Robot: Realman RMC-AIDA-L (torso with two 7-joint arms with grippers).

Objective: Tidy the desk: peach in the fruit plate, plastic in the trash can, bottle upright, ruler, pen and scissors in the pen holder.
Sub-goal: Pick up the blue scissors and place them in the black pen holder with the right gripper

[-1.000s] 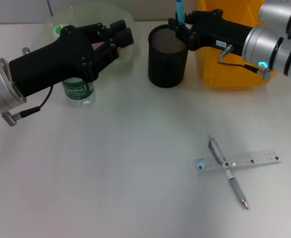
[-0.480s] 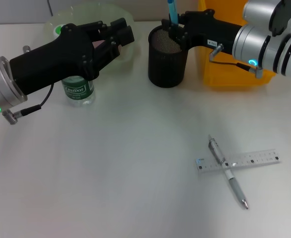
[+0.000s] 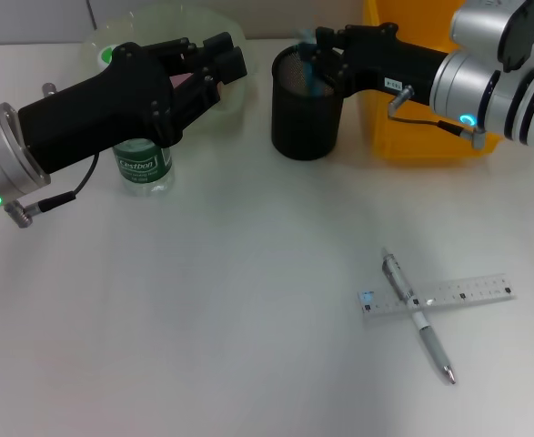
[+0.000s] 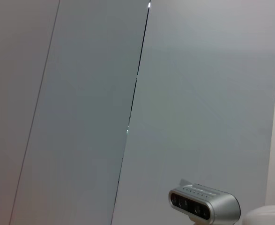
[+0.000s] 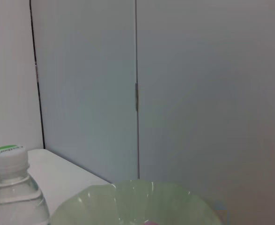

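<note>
Over the pen holder (image 3: 307, 105) hung the right gripper (image 3: 319, 62); a blur of blue scissors (image 3: 314, 76) showed at the rim, and I could not tell its grip. The left gripper (image 3: 214, 62) hovered above the upright bottle (image 3: 143, 166) by the plate (image 3: 235, 36), its grip unclear too. Pen (image 3: 418, 316) lay across ruler (image 3: 438, 296) on the table (image 3: 203, 309).

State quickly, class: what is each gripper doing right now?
Left gripper: over the fruit plate beside the upright bottle; jaws cannot be told.
Right gripper: at the pen holder rim; a blue blur sits there; jaws cannot be told.
</note>
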